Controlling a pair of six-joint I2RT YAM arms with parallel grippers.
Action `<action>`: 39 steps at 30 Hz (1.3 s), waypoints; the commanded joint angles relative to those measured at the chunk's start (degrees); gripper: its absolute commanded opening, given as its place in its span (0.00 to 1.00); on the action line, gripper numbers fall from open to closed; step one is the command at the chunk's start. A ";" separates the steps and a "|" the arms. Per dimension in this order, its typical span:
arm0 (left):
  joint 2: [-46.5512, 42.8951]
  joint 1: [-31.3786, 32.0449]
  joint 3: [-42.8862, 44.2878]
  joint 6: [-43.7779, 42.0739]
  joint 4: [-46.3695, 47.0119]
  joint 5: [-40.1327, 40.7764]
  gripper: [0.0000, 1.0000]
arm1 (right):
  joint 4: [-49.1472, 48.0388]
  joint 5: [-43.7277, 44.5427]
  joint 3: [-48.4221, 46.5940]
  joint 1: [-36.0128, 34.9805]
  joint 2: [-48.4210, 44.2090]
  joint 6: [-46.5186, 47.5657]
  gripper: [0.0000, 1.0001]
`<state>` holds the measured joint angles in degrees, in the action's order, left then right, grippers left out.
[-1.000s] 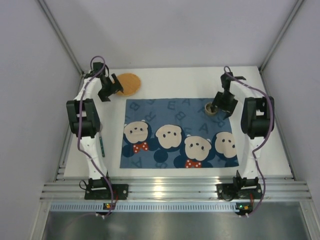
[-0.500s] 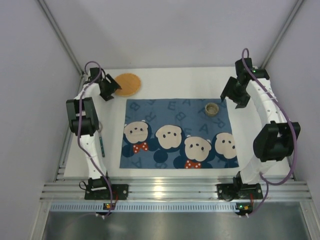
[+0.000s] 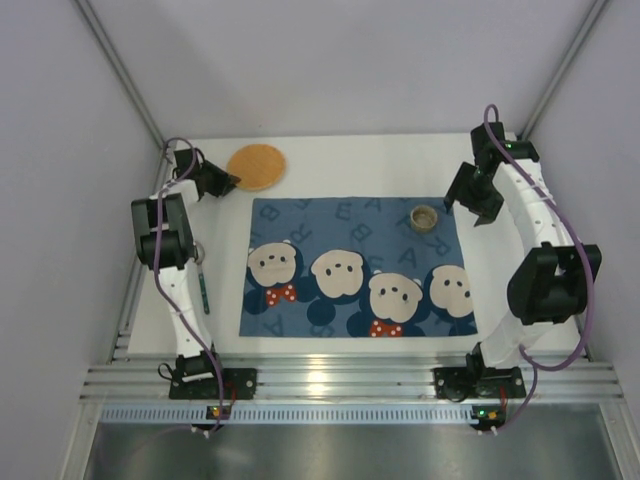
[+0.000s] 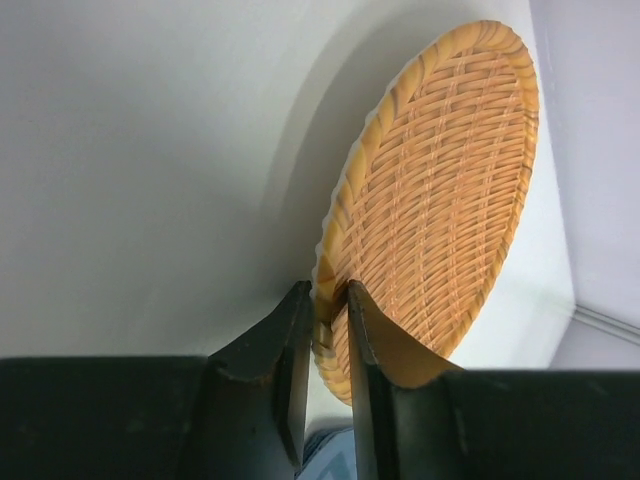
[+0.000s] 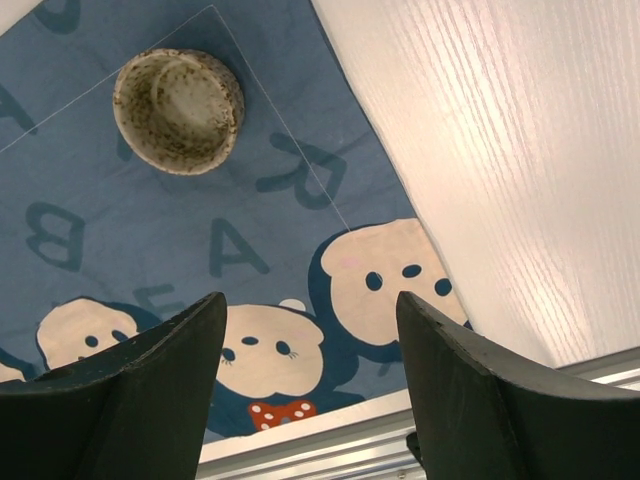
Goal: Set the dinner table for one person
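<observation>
while our left claw [image 4: 326, 310] clamps the plate's [image 4: 440, 190] rim at eight o'clock on the counter [image 3: 360, 160] underlying everything, our right claw [image 5: 310, 300] hangs released by the cup [image 5: 178, 98]; next, we judge: plate onto placemat [image 3: 350, 230].

One plate [image 3: 256, 167], one cup [image 3: 425, 216], one placemat [image 3: 352, 232]

Pale grey walls [image 3: 350, 60] on three sides; aluminium rails [image 3: 350, 381] along near edge.

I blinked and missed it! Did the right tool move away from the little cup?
Yes. The right tool went rightward off the cup, toward the placemat's right edge.
</observation>
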<state>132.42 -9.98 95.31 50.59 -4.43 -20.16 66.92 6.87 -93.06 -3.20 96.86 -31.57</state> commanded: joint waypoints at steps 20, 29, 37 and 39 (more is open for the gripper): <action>-0.67 -3.74 -6.81 27.01 45.20 -30.37 0.00 | -1.96 -0.72 -0.90 0.57 -0.97 0.19 0.68; -14.46 5.66 -8.03 -6.02 6.94 -35.31 0.00 | -3.98 -2.30 2.52 1.09 -3.08 1.16 0.68; -24.14 22.78 -24.88 -15.87 -1.29 -30.20 0.00 | -6.00 -3.27 8.59 2.76 -7.03 3.27 0.68; -24.58 25.17 -26.57 -17.01 -1.55 -29.06 0.00 | -6.09 -3.53 10.16 2.76 -8.00 3.97 0.68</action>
<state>109.69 13.82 72.05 38.65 -2.44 -50.17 62.87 4.16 -84.23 -1.26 92.88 -29.47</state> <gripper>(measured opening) 0.070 0.680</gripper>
